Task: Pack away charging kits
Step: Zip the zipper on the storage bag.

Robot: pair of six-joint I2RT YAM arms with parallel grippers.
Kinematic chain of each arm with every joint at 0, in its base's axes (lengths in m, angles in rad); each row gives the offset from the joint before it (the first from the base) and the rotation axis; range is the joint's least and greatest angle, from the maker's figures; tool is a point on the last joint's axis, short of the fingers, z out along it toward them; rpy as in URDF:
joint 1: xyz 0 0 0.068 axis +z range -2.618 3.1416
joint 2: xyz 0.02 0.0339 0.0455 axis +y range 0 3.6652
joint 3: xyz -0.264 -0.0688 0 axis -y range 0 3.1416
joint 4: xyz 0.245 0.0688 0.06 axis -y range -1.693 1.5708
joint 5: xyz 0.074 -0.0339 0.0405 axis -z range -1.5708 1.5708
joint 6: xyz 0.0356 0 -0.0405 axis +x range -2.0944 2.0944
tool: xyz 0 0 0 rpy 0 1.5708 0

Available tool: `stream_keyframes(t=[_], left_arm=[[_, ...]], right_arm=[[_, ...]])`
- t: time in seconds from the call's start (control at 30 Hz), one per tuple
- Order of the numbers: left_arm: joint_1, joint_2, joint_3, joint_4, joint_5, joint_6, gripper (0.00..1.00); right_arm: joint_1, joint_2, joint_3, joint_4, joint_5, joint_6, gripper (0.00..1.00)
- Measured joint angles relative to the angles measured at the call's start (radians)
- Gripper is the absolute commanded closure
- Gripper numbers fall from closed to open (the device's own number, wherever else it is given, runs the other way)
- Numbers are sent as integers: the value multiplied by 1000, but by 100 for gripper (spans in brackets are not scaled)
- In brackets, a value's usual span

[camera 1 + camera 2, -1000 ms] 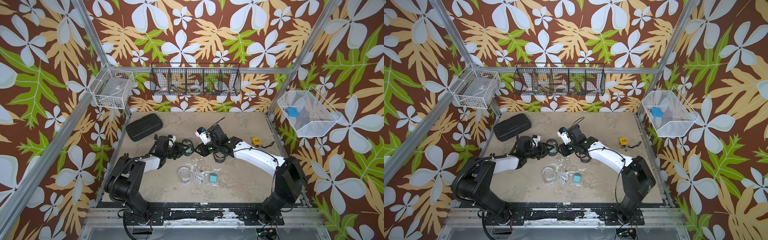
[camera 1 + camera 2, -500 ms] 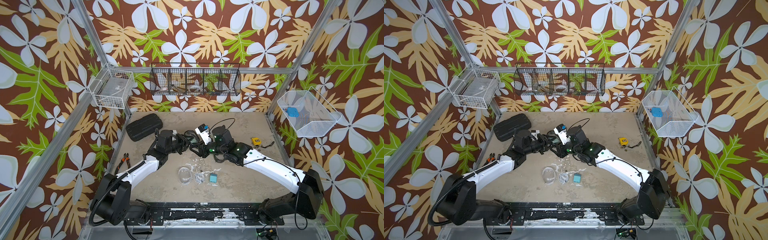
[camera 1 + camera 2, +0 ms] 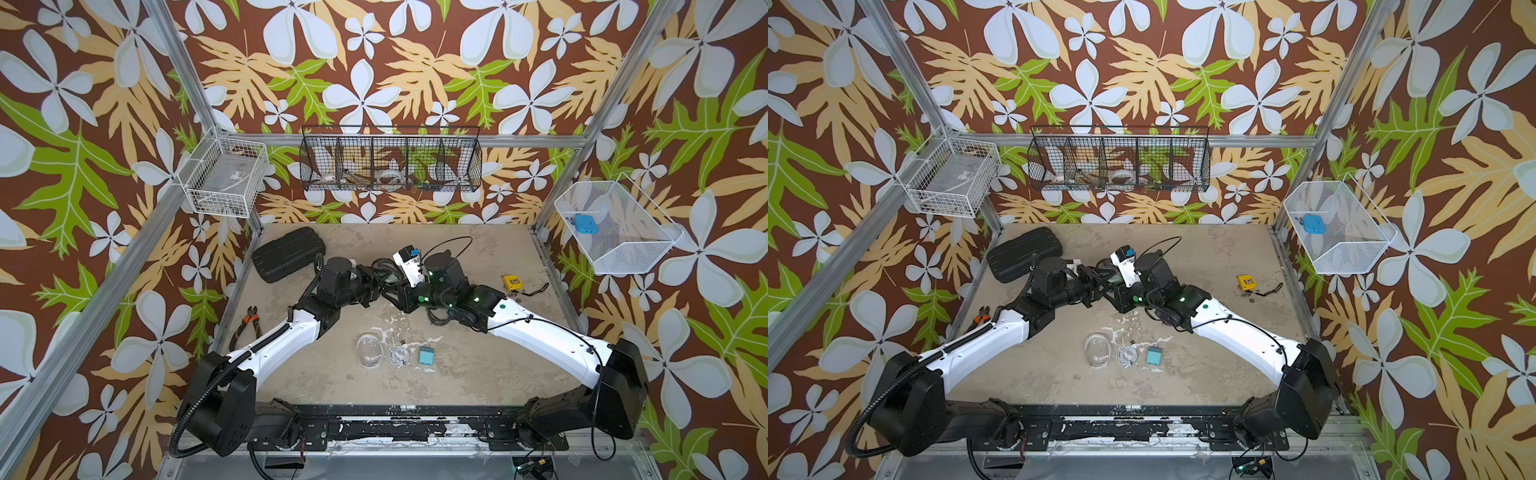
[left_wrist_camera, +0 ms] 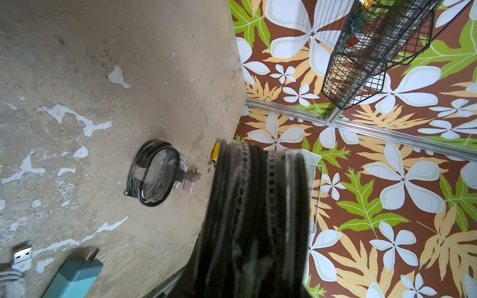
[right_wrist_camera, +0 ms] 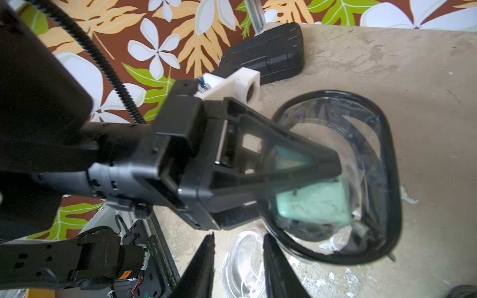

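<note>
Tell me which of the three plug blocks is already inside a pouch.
The mint green plug block: it sits inside the black-rimmed pouch held by the left gripper. The teal block and the pink block lie bare on the table.

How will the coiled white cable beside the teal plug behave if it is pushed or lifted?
The coiled white cable is thin with its ends sticking out, so it will probably flop and uncoil when lifted. It looks light and lies flat, so a push should slide it, not roll it, perhaps into the teal plug beside it.
</note>
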Motion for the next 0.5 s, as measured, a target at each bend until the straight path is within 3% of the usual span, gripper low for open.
stream_keyframes(t=[0.5], left_arm=[[-24,-1,18,-6,-48,-1,91]], right_arm=[[1,32,19,-9,49,26,69]])
